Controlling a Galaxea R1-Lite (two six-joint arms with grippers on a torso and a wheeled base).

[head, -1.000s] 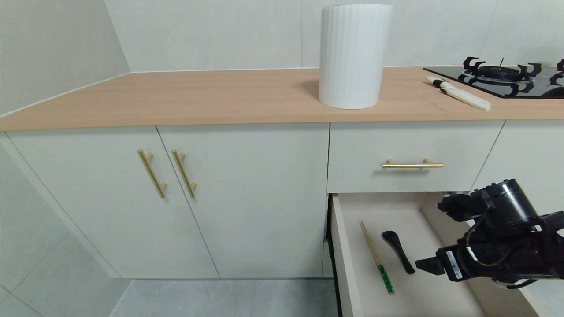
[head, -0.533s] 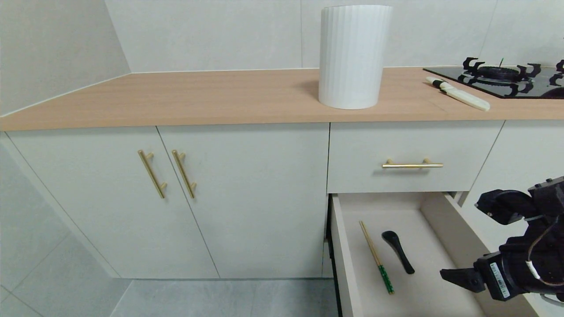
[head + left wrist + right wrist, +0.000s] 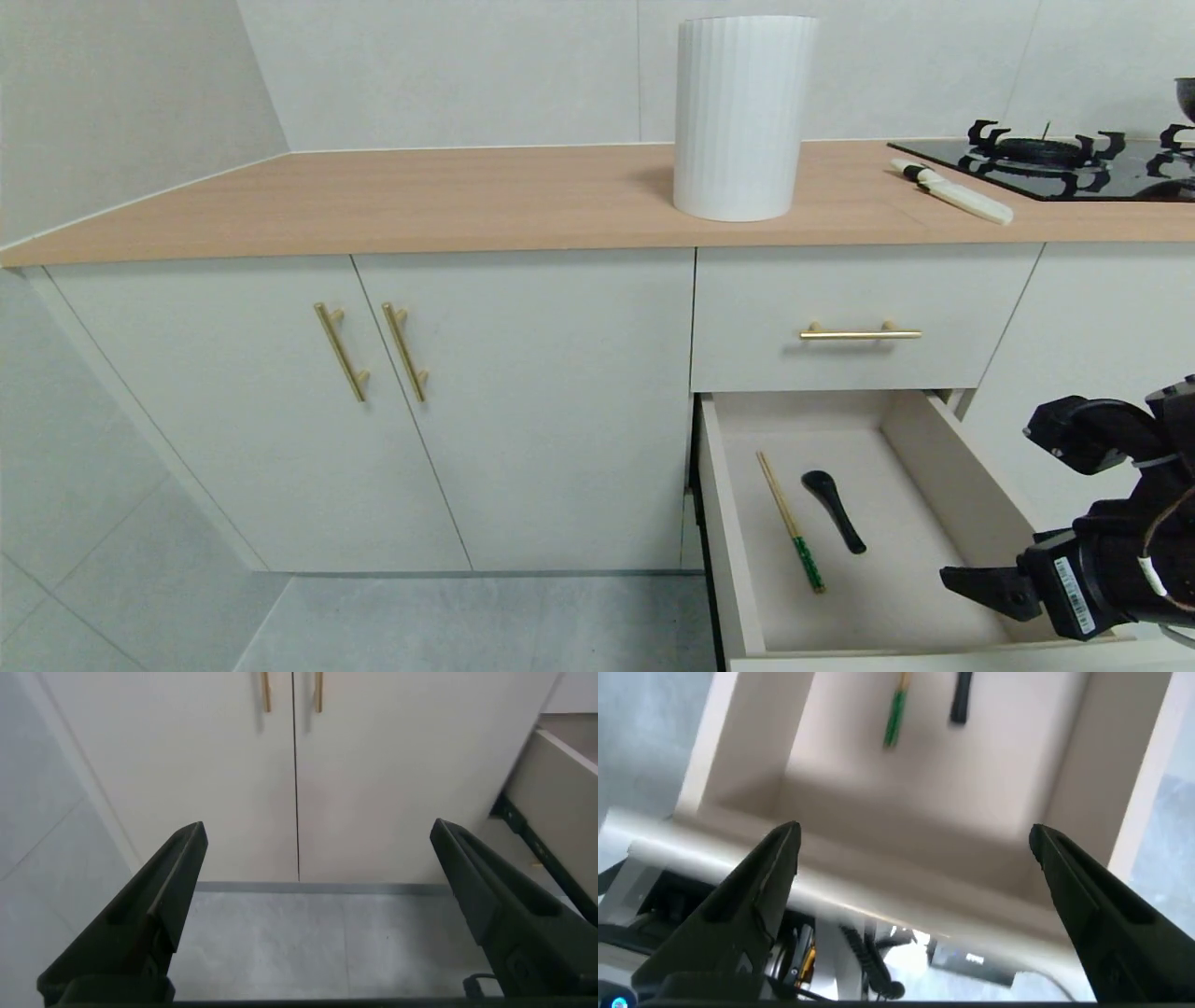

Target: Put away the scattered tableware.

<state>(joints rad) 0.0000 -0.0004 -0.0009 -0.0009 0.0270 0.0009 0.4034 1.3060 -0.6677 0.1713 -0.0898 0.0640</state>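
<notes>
The lower drawer (image 3: 724, 523) stands pulled out at the lower right. Inside it lie a pair of wooden chopsticks with green ends (image 3: 790, 523) and, just right of them, a black spoon (image 3: 833, 511). My right gripper (image 3: 976, 588) hangs open and empty over the drawer's front right corner. Its wrist view looks down on the chopsticks (image 3: 895, 714), the spoon handle (image 3: 960, 700) and the drawer front (image 3: 878, 877). A white-handled knife (image 3: 952, 191) lies on the wooden countertop (image 3: 467, 201). My left gripper (image 3: 313, 919) is open and empty, low before the cabinet doors (image 3: 392, 775).
A tall white ribbed cylinder (image 3: 738, 117) stands on the countertop above the drawers. A black gas hob (image 3: 1074, 163) is at the far right. The upper drawer with a gold handle (image 3: 859, 333) is closed. Two cabinet doors with gold handles (image 3: 373, 350) are closed at the left.
My right gripper has drawn back to the right and toward the drawer's front, away from the spoon. The head view has shifted slightly, so more of the drawer shows.
</notes>
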